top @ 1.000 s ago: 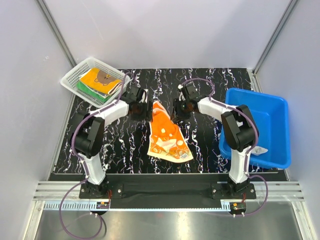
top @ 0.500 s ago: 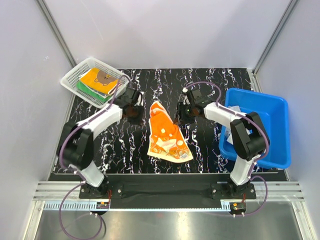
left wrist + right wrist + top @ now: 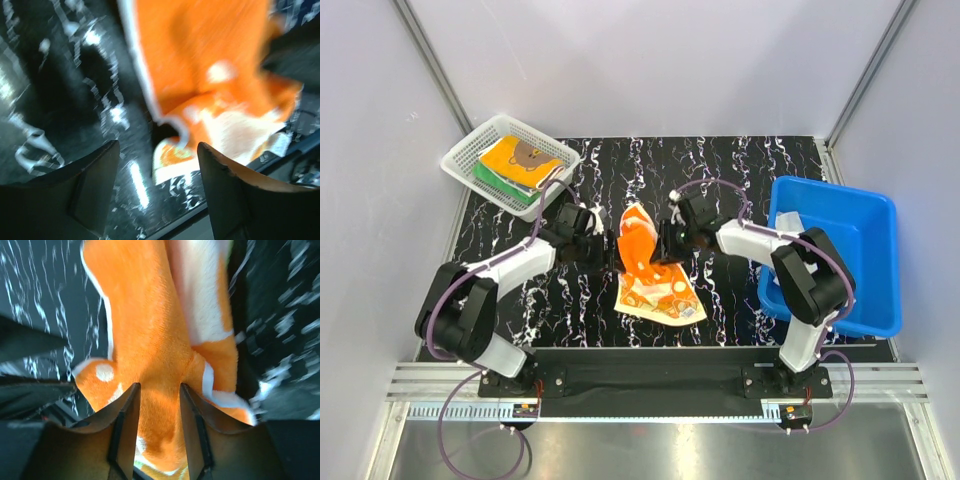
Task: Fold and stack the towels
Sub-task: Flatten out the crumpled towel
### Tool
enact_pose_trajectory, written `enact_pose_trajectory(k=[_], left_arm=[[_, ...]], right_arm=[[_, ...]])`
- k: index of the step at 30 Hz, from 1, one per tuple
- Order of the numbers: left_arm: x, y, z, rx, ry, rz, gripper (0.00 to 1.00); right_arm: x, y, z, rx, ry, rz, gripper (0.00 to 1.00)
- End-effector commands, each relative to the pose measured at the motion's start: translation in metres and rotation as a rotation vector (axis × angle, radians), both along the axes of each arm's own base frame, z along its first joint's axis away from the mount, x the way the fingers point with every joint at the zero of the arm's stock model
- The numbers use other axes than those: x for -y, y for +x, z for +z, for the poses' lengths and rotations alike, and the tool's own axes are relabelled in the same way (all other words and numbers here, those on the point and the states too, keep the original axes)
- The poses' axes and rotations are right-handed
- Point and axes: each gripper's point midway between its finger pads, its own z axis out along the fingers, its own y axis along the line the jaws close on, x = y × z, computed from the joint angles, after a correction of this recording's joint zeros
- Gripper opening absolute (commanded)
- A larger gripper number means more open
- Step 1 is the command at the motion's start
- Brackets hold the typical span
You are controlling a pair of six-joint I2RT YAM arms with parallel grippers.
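The long orange towel with white cartoon prints lies in the middle of the black marbled table, its far part bunched up between the two grippers. My right gripper presses in from the right. In the right wrist view, a raised fold of the orange towel fills the gap of the right gripper and touches both fingers. My left gripper is at the towel's left edge. In the left wrist view, the left gripper is open over bare table, with the orange towel just ahead. Folded towels, the yellow bear one on top, lie in the basket.
A white mesh basket stands at the table's far left corner. A blue plastic tub stands along the right edge beside the right arm. The table's near edge runs just in front of the towel.
Both grippers have moved toward the near edge, onto the orange towel's far part. That part is now bunched and raised, where it lay flatter before.
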Motion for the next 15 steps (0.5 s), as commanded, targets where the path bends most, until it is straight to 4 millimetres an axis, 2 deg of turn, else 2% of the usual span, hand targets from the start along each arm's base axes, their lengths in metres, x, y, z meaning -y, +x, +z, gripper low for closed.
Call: enact_pose_trajectory(k=[1,3,5,6,7,10,13,14,15], left_arm=[[0.033,0.01,0.014,0.059,-0.159,-0.046,0.7],[0.042,0.003,0.009,0.043,-0.189,-0.067,0.7],[0.048,-0.007,-0.003,0.002,-0.166,-0.083,0.7],[0.046,-0.006,-0.009,-0.004,-0.132,-0.071,0.7],[0.044,-0.015,-0.021,-0.046,-0.092,-0.076,0.7],[0.035,-0.021,-0.036,-0.076,-0.024,-0.048,0.66],[0.027,-0.026,-0.041,-0.094,0.017,-0.032,0.28],[0.021,-0.028,-0.042,-0.099,0.045,-0.024,0.07],[0.014,-0.025,-0.039,-0.076,0.085,-0.007,0.01]], right_arm=[[-0.015,-0.024,0.019,-0.007,0.087,0.002,0.43],[-0.009,-0.029,0.015,0.0,0.073,-0.021,0.43],[-0.005,-0.027,0.024,0.028,0.069,-0.032,0.43],[-0.003,-0.025,0.027,0.035,0.057,-0.04,0.43],[-0.002,-0.024,0.034,0.057,0.053,-0.037,0.43],[0.004,-0.016,0.049,0.106,0.025,-0.057,0.47],[0.013,-0.006,0.05,0.153,-0.03,-0.08,0.5],[0.014,-0.002,0.048,0.163,-0.046,-0.081,0.51],[0.014,0.004,0.05,0.182,-0.062,-0.085,0.51]])
